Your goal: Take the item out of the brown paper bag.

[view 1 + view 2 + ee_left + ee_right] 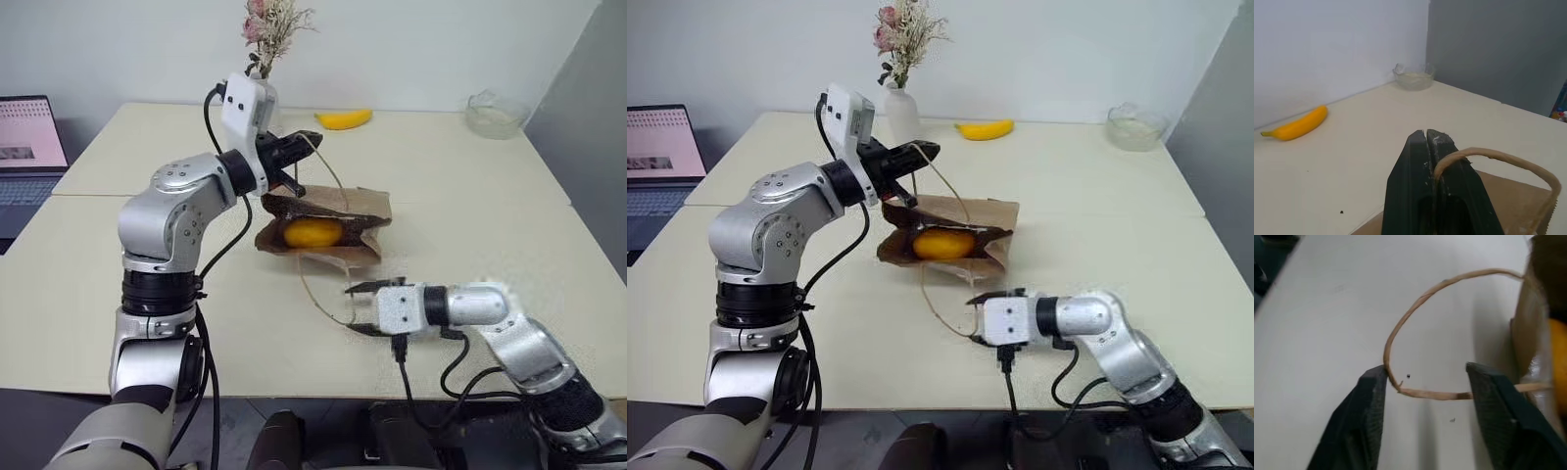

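The brown paper bag [345, 205] lies on its side mid-table, its mouth facing me. The item [312, 233], a smooth orange-yellow fruit, sits inside the mouth. My left gripper [310, 148] is above the bag's far left corner, shut on the upper cord handle [1498, 157], which it holds lifted. My right gripper [355, 307] hovers low in front of the bag with its jaws open. The lower cord handle [1420, 298] loops out over the table, and a stretch of it runs across the gap between the right fingers [1371, 396], loose.
A yellow banana [344, 119] and a white vase of dried flowers [901, 108] stand at the table's back. A glass bowl [495, 113] is at the back right corner. A laptop [29, 147] sits off to the left.
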`<state>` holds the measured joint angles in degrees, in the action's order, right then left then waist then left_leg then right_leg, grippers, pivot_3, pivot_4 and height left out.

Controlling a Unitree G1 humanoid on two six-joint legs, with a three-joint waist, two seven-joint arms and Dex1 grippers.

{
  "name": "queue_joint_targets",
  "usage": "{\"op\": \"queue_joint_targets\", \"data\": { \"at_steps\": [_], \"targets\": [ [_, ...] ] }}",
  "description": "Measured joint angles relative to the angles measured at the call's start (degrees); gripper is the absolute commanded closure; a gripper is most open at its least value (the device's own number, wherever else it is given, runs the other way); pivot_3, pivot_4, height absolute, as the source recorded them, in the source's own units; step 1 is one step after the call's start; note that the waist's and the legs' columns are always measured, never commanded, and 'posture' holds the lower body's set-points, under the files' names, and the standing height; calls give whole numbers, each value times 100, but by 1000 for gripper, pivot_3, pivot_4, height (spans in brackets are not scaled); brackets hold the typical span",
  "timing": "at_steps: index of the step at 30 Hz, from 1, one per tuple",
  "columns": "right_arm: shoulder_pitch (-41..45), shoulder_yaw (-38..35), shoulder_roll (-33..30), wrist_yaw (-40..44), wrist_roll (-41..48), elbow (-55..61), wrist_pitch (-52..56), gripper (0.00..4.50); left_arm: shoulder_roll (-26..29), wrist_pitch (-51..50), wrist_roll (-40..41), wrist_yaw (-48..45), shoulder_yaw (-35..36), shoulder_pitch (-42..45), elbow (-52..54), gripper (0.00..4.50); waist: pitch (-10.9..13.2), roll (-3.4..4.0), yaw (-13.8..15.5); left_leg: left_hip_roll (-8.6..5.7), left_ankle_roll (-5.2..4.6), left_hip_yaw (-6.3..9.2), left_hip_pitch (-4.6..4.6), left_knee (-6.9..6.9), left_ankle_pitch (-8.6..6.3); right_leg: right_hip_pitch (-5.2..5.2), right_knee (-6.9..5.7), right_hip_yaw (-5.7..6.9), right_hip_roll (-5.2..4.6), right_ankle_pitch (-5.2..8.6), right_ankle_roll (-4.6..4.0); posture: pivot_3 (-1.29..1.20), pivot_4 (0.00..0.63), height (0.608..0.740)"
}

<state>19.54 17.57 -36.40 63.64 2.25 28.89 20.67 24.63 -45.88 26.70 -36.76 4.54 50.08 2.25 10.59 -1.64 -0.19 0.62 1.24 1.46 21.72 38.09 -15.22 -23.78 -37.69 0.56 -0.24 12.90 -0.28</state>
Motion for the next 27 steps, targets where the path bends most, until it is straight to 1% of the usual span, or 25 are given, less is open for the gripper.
{"op": "queue_joint_targets", "data": {
  "at_steps": [3, 5, 6, 8, 11, 15, 18, 20, 23, 25, 26, 27],
  "targets": [
    [143, -410, -432, 316, 826, 483, 877, 1489, -4, -144, 178, -8, 38, 0, 41, 4500, 1, 1, 2, 1, -1, 1, -1, -1, -1, 0, 0, 1, -2, 0, 0, 0, 150, 740],
    [262, -714, -566, 378, 1328, 659, 1372, 1489, -18, -251, 307, -9, 61, 1, 65, 4500, 1, 0, -5, 4, -2, 2, -1, -2, -1, 0, 1, 3, 0, 0, 0, 0, 150, 740],
    [370, -879, -562, 346, 1641, 729, 1688, 1489, -45, -324, 432, -7, 104, 5, 67, 4500, 1, 0, -13, 4, -2, 1, -1, -3, -1, -1, 0, 2, 0, 0, 0, 0, 150, 740],
    [577, -1049, -468, 145, 1988, 818, 2078, 1489, -94, -514, 683, -13, 208, 19, 98, 4500, 1, -1, -22, 6, -2, 1, -1, -3, -1, -3, 0, 1, 2, 0, -1, 0, 150, 740],
    [985, -940, -179, -387, 2081, 923, 2386, 1489, -95, -726, 962, -20, 265, 103, 158, 4500, 1, -1, -28, 5, -1, 0, 7, -3, -1, -14, -4, 1, 2, 0, 0, 0, 150, 740],
    [1521, -56, 470, -1347, 1504, 773, 2648, 1489, -66, -782, 1129, -11, 315, 274, 146, 4500, 1, -1, -37, 4, 0, -5, 18, -4, 0, -29, -10, -7, 2, 0, 0, 0, 150, 740],
    [1955, 710, 848, -1873, 899, 365, 2594, 1489, -9, -782, 1151, -15, 324, 299, 89, 4500, 1, 0, -40, 4, 1, -6, 19, -4, 1, -32, -10, -7, 2, 0, -1, 0, 150, 740],
    [2156, 1091, 1043, -2135, 518, 62, 2516, 1489, 41, -782, 1157, -24, 327, 307, 23, 4500, 1, -1, -43, 3, 1, -4, 20, -4, 1, -32, -9, -5, 1, 0, -1, 0, 150, 740],
    [2342, 1514, 1262, -2444, -13, -466, 2250, 872, 169, -781, 1157, -51, 332, 305, -13, 4500, 1, -1, -47, 2, 1, -5, 23, -4, 1, -33, -7, -6, 0, 0, -1, 0, 150, 740],
    [2487, 1793, 1244, -2537, -419, -840, 1958, 155, 256, -780, 1157, -105, 334, 300, -21, 4500, 1, -1, -46, 0, 1, -6, 24, -4, 1, -34, -7, -6, -1, 0, -1, 0, 150, 740],
    [2585, 1955, 1171, -2549, -687, -1080, 1725, 33, 291, -776, 1157, -136, 334, 297, -22, 4500, 1, -1, -44, -3, 1, -5, 24, -4, 1, -34, -6, -5, -1, 0, -1, 0, 150, 740],
    [2657, 2071, 1103, -2546, -895, -1279, 1532, 33, 309, -774, 1157, -149, 334, 297, -22, 4500, 1, -1, -44, -4, 1, -5, 24, -4, 1, -33, -6, -4, -1, 0, -1, 0, 150, 740]
  ]
}}
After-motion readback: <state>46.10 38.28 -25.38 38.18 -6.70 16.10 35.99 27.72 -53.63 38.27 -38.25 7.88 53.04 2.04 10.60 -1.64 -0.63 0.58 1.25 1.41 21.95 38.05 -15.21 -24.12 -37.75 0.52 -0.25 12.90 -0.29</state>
